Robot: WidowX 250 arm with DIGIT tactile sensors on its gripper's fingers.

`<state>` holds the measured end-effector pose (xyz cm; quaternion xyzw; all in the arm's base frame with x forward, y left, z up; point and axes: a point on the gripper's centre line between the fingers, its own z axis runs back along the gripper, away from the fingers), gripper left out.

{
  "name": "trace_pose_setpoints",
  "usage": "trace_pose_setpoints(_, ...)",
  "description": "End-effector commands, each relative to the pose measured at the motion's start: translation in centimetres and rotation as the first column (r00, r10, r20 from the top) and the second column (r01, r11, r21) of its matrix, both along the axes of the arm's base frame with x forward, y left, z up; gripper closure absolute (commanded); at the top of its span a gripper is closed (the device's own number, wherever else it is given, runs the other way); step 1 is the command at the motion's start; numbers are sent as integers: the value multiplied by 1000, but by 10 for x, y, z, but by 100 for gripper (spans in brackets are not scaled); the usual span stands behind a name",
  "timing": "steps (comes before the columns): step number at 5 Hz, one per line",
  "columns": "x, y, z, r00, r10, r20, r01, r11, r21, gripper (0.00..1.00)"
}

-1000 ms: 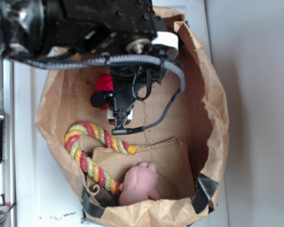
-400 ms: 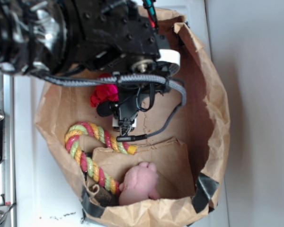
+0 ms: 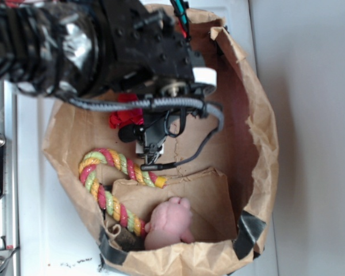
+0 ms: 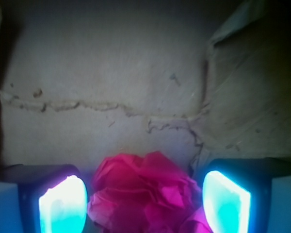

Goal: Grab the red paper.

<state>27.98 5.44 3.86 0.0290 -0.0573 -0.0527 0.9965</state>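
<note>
Black robot arm (image 3: 92, 46) reaches from the upper left into a brown paper bag (image 3: 259, 132) lying on a white desk (image 3: 34, 230), bag mouth facing the exterior camera. The red paper (image 3: 125, 118) sits on the bag's floor in the upper-left part, partly hidden under the arm and a grey ribbed cable (image 3: 161, 104).

Wrist view: the gripper (image 4: 144, 201) is spread wide, one glowing cyan-lit finger (image 4: 63, 204) at lower left and the other at lower right, with the red paper (image 4: 143, 194) between them. The paper looks magenta-pink here, crumpled with many folds, filling most of the gap. Cannot tell if either finger touches it; a narrow dark gap shows on the left side, and on the right the paper comes up just beside the finger. Beyond it is the creased brown bag floor.

Elsewhere in the bag: a red-yellow-green twisted rope toy (image 3: 112, 184) curves along the left and lower-left side, well apart from the red paper. A pale pink plush lump (image 3: 169, 224) rests near the bottom edge, just beside the rope's lower end. Black tape patches (image 3: 248, 233) are on the bag's lower rim.
</note>
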Motion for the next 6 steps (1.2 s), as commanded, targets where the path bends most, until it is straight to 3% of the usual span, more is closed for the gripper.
trace_pose_setpoints(1,-5,-1,4,999,-37,13,36,999,32,0)
trace_pose_setpoints(3,-4,-3,-3,999,-55,2,55,998,43,0)
trace_pose_setpoints(4,-2,-1,-2,999,-46,7,46,998,30,64)
trace_pose_setpoints(5,-1,2,0,1000,-26,10,26,1000,17,100)
trace_pose_setpoints(6,0,4,2,1000,-23,20,22,1000,19,100)
